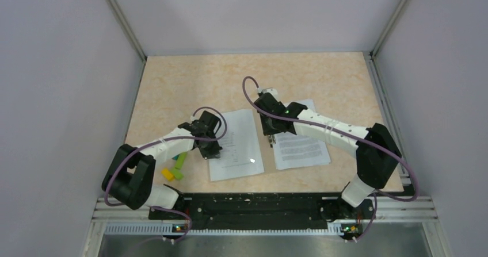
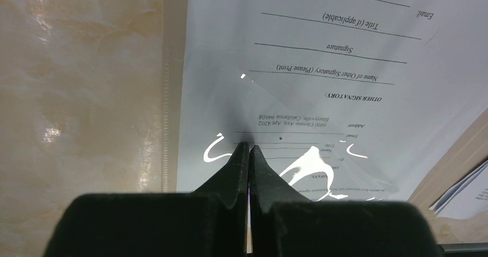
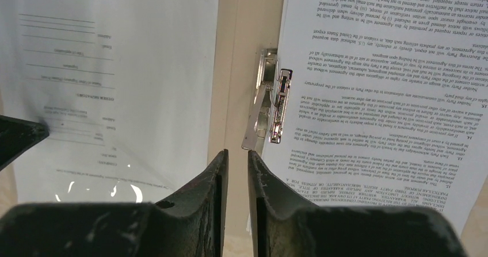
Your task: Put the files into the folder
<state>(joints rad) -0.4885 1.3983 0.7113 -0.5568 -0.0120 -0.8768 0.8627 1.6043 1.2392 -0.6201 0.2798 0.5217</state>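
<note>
On the desk (image 1: pixel 190 79) the folder (image 3: pixel 246 50) lay open, the files (image 1: pixel 237 148) spread white on both sides of its spine. The left arm's jaws were pressed together, tips on the left sheet (image 2: pixel 299 50). The right arm's jaws stood slightly parted and empty, just short of the metal clip (image 3: pixel 275 104).

White files (image 1: pixel 236 145) printed with black text lines, tan folder (image 3: pixel 248 50) with shiny silver clip (image 3: pixel 275 104), mottled peach-beige tabletop (image 1: pixel 190 84), bright yellow and green blocks (image 1: pixel 177 168)

The sheet (image 2: pixel 322 67) bears, upside down, "OTHER SIGNATORY:", "Signature" and "Title (if applicable)"
</note>
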